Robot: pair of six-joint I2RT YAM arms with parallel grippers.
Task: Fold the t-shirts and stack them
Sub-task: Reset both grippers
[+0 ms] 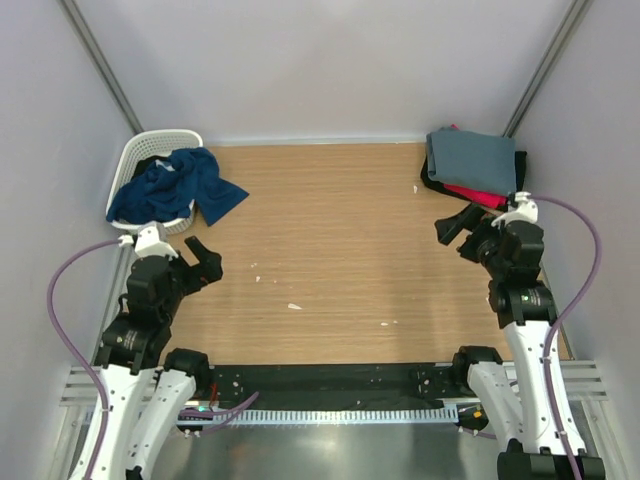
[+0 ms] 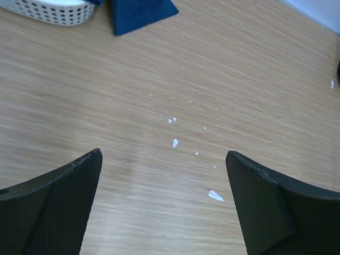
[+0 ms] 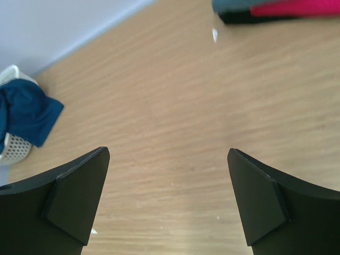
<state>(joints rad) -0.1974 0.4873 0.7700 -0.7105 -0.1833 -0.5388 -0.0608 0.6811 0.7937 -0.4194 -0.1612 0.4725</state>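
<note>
Navy shirt (image 1: 185,182) is spilling from the basket (image 1: 160,137) upper left, awaiting folding; left gripper (image 1: 208,262) and right gripper (image 1: 450,232) are gaping empty.

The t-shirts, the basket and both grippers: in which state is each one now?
white lattice basket, upright, holding cloth.
navy blue t-shirt, unfolded, crumpled, draped over the basket rim.
slate grey-blue t-shirt, folded, top of the stack.
red t-shirt, folded, beneath the grey-blue one.
black t-shirt, bottom of the stack, mostly hidden.
left gripper, open, empty.
right gripper, open, empty.
</note>
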